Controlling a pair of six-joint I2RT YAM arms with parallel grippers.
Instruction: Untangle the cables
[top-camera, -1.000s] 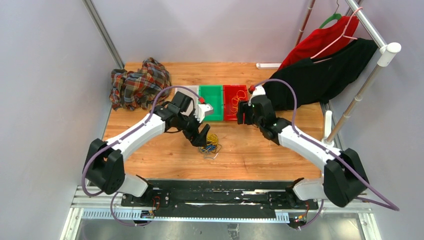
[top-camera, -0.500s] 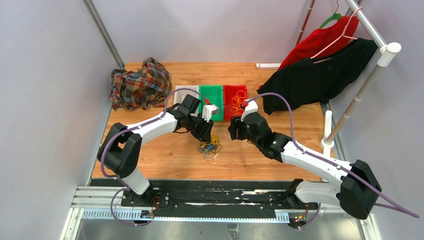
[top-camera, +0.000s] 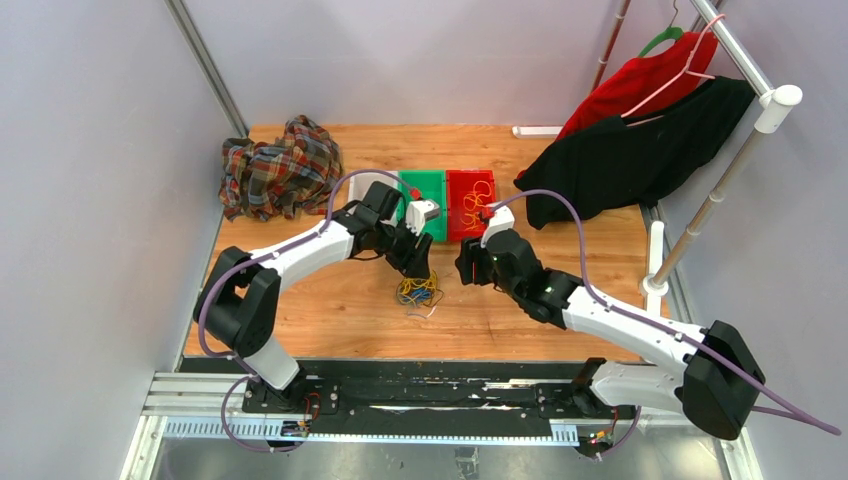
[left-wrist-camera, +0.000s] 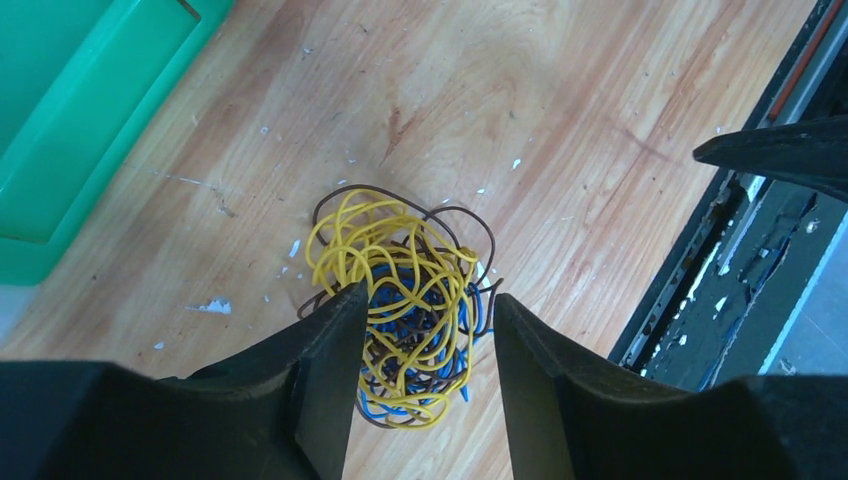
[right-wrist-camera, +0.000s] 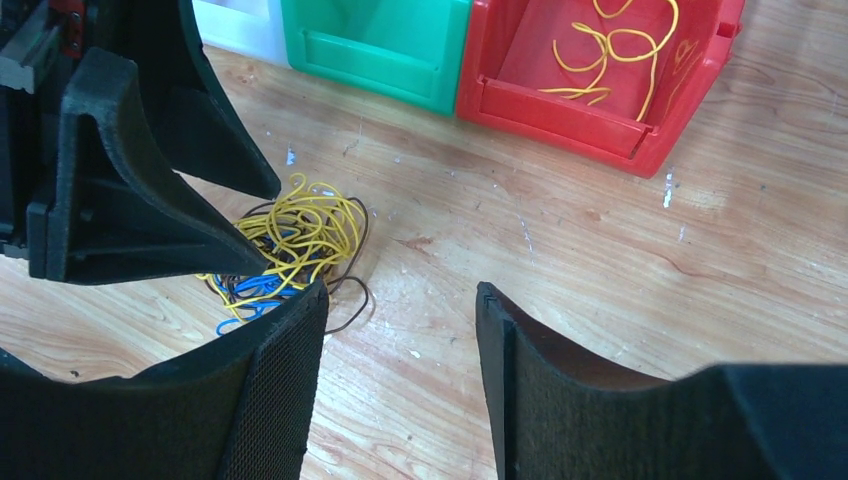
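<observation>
Thin yellow, blue and dark cables (left-wrist-camera: 395, 255) lie in a ball on the wooden table (left-wrist-camera: 560, 120), under the open left gripper (left-wrist-camera: 425, 300). The right gripper (right-wrist-camera: 400, 300) is open and empty. The red plastic bin (right-wrist-camera: 560, 105) holds yellow wires (right-wrist-camera: 615, 45).

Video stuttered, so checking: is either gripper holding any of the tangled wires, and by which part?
Nothing is held. The left gripper stands open over the tangled yellow, blue and brown wire bundle; the right gripper is open and empty.

Right pincer (right-wrist-camera: 400, 295) agape; tangled cables (right-wrist-camera: 300, 235) at left; yellow loops (right-wrist-camera: 615, 45) in red bin (right-wrist-camera: 560, 110).
</observation>
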